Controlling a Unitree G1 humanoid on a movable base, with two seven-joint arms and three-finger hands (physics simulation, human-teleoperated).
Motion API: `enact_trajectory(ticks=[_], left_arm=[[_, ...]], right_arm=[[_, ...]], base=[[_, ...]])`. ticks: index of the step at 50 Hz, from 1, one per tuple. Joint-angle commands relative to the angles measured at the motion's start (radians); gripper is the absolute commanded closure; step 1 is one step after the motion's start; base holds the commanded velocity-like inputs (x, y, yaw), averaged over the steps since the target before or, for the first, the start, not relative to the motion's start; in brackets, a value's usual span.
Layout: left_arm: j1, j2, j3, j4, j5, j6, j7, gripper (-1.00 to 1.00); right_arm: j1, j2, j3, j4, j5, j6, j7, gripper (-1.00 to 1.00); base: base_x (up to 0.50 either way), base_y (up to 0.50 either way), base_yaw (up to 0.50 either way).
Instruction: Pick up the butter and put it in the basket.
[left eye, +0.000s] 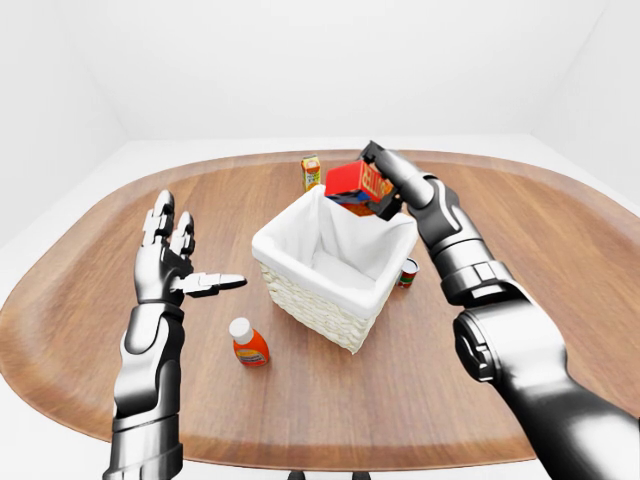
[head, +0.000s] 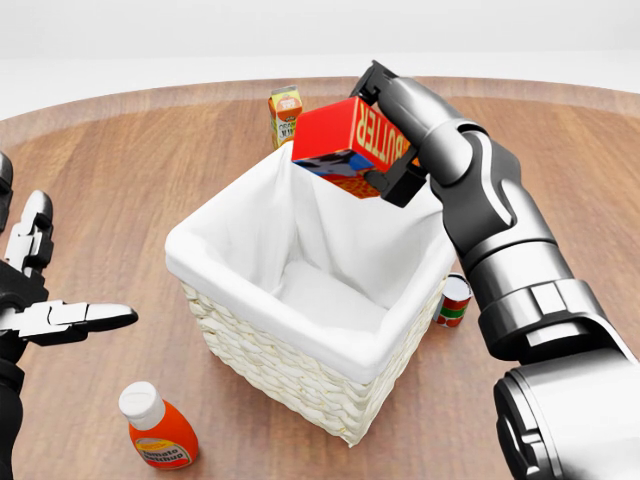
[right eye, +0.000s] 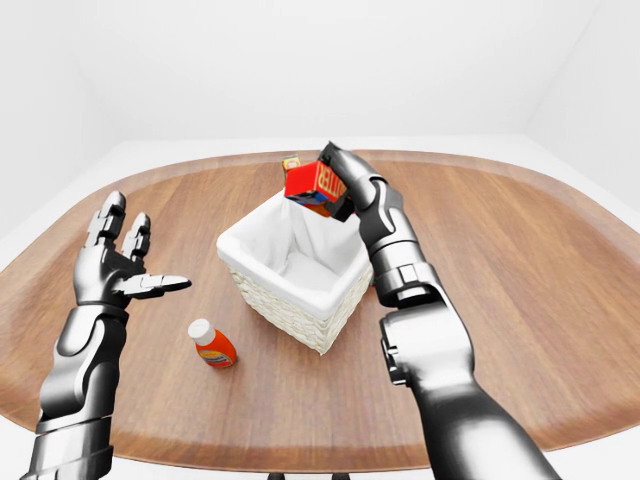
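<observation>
The red butter box (head: 350, 145) with yellow lettering hangs tilted above the top corner of the wicker basket (head: 300, 375), which has a white cloth lining. My right hand (head: 395, 135) is shut on the box, fingers wrapped round its right end. My left hand (head: 55, 310) stands open at the left edge of the head view, apart from the basket, fingers spread and holding nothing. The basket's white inside shows nothing in it.
An orange ketchup bottle (head: 157, 428) stands below and left of the basket. A small red can (head: 455, 298) stands against the basket's right side. An orange juice carton (head: 285, 116) stands beyond the basket at the top. The oval wooden table (left eye: 560, 250) extends all round.
</observation>
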Motion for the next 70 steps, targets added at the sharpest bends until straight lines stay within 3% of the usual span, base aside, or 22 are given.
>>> enact_trajectory(ticks=[1,42,70], left_arm=[[-0.001,0.004,0.002,0.017,-0.006,0.0,-0.002,-1.0],[-0.01,0.02,0.018,0.033,-0.04,0.0,-0.002,-1.0],[-0.012,0.027,0.022,0.08,-0.05,0.0,-0.009,-1.0]], right_arm=[[-0.045,0.015,-0.034,0.071,0.102,0.0,-0.071,1.0],[-0.077,0.074,-0.07,0.281,0.337,0.0,-0.253,1.0],[-0.053,0.125,-0.08,0.324,0.375,0.0,-0.336,1.0]], base=[[0.0,0.0,0.0],[0.0,0.0,0.0],[0.0,0.0,0.0]])
